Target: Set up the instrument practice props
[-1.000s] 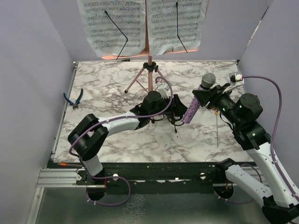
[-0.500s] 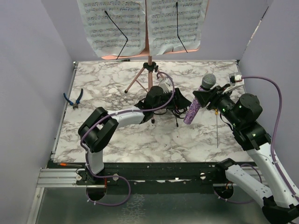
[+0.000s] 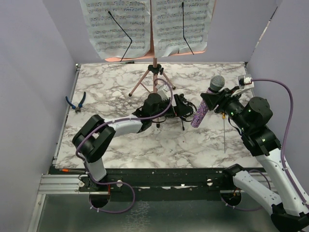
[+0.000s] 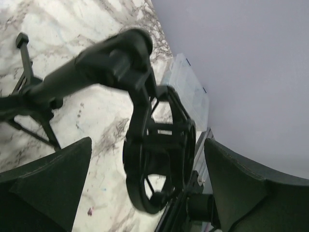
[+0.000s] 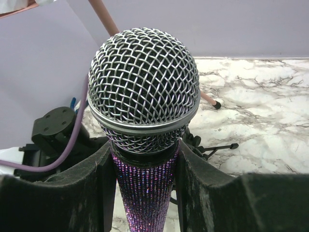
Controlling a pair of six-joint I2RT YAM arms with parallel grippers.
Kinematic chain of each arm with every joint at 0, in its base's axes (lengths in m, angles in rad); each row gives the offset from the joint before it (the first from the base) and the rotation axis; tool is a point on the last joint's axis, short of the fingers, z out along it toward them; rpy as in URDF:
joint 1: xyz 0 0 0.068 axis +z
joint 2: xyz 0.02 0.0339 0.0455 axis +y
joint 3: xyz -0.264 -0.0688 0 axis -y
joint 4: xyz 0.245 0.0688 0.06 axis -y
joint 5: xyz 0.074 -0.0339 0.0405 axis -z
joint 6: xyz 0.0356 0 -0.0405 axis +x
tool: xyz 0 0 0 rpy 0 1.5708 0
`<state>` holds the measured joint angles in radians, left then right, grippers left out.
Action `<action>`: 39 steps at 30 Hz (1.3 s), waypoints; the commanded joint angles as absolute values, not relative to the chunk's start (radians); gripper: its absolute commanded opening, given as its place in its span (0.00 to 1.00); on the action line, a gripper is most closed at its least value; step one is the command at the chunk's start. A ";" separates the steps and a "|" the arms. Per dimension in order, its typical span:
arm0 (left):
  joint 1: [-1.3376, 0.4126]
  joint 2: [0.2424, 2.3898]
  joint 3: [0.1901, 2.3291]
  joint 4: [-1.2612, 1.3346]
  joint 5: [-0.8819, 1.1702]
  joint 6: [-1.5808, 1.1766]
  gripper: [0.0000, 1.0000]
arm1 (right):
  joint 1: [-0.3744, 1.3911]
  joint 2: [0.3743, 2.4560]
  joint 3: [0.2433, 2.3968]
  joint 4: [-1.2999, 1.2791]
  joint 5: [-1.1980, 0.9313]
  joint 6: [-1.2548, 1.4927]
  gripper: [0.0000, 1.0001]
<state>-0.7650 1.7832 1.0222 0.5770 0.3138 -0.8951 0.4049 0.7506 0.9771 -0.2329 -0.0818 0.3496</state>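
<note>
The pink music stand (image 3: 154, 72) stands at the back centre on its tripod legs and carries two white sheet-music pages (image 3: 120, 26). My right gripper (image 3: 208, 100) is shut on the glittery purple microphone (image 3: 202, 108) and holds it tilted above the table, mesh head up; in the right wrist view the fingers (image 5: 82, 193) press its handle (image 5: 145, 193). The small black tripod shock-mount (image 3: 183, 110) stands mid-table. My left gripper (image 4: 147, 193) is open, with the mount's ring (image 4: 159, 164) between its wide-apart fingers (image 4: 53, 183), apart from both.
Blue-handled pliers (image 3: 76, 101) lie at the left table edge. A screwdriver (image 3: 225, 137) lies on the right, under my right arm. Purple walls close the back and both sides. A pink stand leg (image 5: 108, 17) shows behind the microphone.
My left arm swung forward, then its elbow drew back left, with the gripper staying at the shock-mount. The mount shifted slightly toward the back. The microphone has barely moved.
</note>
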 commanded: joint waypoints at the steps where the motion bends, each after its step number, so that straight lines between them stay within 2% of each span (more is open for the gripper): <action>1: -0.759 1.649 0.914 0.598 0.281 -0.932 0.99 | 0.410 0.738 1.001 -0.199 -0.058 0.340 0.00; 10: -0.732 1.426 0.722 0.591 0.263 -0.944 0.99 | 0.410 0.745 0.982 -0.180 -0.069 0.345 0.01; 18: -0.630 1.248 0.618 0.541 0.302 -0.896 0.99 | 0.410 0.746 0.953 -0.153 -0.033 0.314 0.00; 25: -0.451 1.197 0.580 0.523 0.450 -0.940 0.99 | 0.410 0.764 0.915 -0.067 -0.005 0.255 0.00; 32: -0.270 1.175 0.559 0.544 0.630 -0.999 0.99 | 0.410 0.776 0.864 0.087 -0.101 0.215 0.00; 39: -0.244 1.154 0.567 0.551 0.684 -0.957 0.99 | 0.410 0.780 0.791 0.250 -0.232 0.204 0.01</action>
<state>-0.2440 1.1961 0.5739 0.5331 0.5926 -0.9840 0.4049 0.7872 0.8238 0.0685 -0.1299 0.2264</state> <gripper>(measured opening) 0.988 0.445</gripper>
